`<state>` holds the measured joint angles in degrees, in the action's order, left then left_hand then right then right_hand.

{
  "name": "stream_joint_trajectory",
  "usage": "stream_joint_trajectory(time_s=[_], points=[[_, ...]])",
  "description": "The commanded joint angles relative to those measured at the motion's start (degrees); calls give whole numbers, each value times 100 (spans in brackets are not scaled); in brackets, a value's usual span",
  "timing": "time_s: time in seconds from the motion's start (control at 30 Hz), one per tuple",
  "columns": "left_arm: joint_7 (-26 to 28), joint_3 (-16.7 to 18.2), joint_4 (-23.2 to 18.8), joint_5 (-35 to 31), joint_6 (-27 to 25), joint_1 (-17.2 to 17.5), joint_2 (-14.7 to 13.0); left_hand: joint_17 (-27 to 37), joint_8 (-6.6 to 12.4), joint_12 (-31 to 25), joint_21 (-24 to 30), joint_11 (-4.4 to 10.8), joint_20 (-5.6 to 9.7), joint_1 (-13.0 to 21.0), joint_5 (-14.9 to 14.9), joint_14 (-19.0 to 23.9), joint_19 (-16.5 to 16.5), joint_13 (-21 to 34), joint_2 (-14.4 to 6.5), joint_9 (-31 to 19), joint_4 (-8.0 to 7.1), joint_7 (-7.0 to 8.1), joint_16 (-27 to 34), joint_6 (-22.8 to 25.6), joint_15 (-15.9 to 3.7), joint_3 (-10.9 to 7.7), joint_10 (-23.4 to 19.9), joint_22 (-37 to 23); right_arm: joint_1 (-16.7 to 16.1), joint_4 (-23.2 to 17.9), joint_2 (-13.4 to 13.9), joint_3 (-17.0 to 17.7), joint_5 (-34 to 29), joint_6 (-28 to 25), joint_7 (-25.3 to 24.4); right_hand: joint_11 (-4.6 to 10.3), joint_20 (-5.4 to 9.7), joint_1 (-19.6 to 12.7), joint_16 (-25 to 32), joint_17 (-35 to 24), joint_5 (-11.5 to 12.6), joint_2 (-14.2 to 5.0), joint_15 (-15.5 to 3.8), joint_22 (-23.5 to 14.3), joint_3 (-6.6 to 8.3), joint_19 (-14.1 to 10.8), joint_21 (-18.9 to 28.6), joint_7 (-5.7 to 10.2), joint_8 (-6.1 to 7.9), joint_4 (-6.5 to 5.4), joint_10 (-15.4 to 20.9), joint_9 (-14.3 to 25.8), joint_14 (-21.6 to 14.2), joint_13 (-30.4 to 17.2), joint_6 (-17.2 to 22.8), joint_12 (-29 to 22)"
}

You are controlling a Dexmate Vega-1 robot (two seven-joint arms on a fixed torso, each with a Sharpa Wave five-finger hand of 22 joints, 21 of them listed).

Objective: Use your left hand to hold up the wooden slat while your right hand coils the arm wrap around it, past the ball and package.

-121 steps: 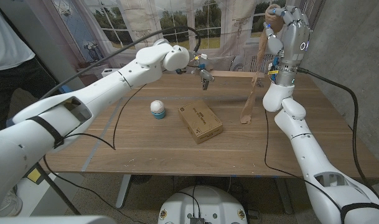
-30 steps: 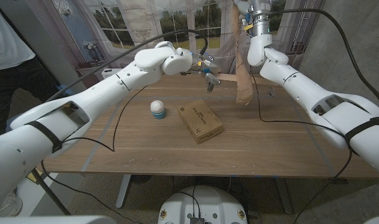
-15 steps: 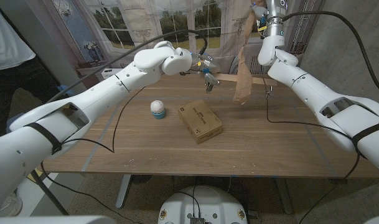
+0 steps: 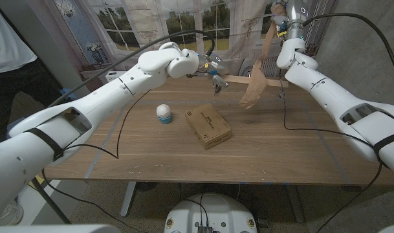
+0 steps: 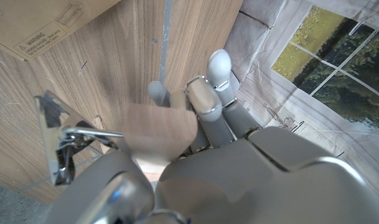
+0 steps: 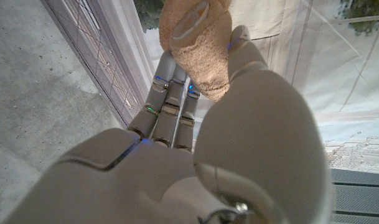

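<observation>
The left hand (image 4: 215,76) gripped one end of the slat (image 4: 245,80) and held it above the far side of the counter (image 4: 281,155). The slat was pale wood, thin and flat; its long axis ran level, from the left hand toward the robot's right. The right hand (image 4: 282,14) was raised high and its fingers (image 6: 170,102) were closed on the wrap (image 4: 256,81), a tan cloth band. The wrap hung down from this hand, crossed the slat and ended above the counter. Nearer the robot lay a white ball (image 4: 164,114) and, beside it, a brown package (image 4: 208,126).
</observation>
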<state>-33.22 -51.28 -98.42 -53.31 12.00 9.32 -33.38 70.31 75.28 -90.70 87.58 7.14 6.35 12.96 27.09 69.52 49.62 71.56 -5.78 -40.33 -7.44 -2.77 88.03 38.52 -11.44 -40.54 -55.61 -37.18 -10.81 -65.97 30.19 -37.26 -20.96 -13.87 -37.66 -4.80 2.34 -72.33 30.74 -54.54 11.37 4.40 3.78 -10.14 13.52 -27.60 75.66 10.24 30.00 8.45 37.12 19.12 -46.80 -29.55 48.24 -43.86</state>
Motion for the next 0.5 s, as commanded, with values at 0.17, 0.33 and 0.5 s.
stream_joint_trajectory(time_s=[0.17, 0.33, 0.5], points=[[101, 58, -73, -34, 16, 47, -19, -1, 54, -22, 30, 12, 157, -31, 0, 5, -20, 11, -46, -2, -224, -160, -20, -147, -27, -249, -18, -18, -10, -89, 190, 10, 365, -793, 706, 808, 719, -1008, -59, -45, 117, -1116, -1677, 2, 63, 73, 22, -604, 17, -105, 956, 19, -1514, -30, 629, -11], [148, 85, -121, -60, 4, 81, -46, -2, 57, -21, 26, 22, 158, -34, 0, 4, -21, 10, -48, 5, -224, -162, -21, -150, -27, -252, -15, -12, 39, 35, 214, -34, 457, -1123, 923, 792, 719, -1007, -84, -62, 115, -1122, -1677, 3, 61, 89, 21, -617, 12, -109, 966, 25, -1515, -26, 633, 0], [170, 99, -121, -54, 17, 87, -44, -2, 66, -21, 30, 39, 158, -36, 0, 6, -22, 11, -47, 6, -223, -170, -21, -151, -26, -254, -15, -16, 108, 166, 262, -132, 587, -1398, 1301, 778, 718, -1010, -103, -81, 113, -1122, -1677, 1, 57, 97, 25, -626, 4, -109, 977, 13, -1524, -19, 655, 11]])
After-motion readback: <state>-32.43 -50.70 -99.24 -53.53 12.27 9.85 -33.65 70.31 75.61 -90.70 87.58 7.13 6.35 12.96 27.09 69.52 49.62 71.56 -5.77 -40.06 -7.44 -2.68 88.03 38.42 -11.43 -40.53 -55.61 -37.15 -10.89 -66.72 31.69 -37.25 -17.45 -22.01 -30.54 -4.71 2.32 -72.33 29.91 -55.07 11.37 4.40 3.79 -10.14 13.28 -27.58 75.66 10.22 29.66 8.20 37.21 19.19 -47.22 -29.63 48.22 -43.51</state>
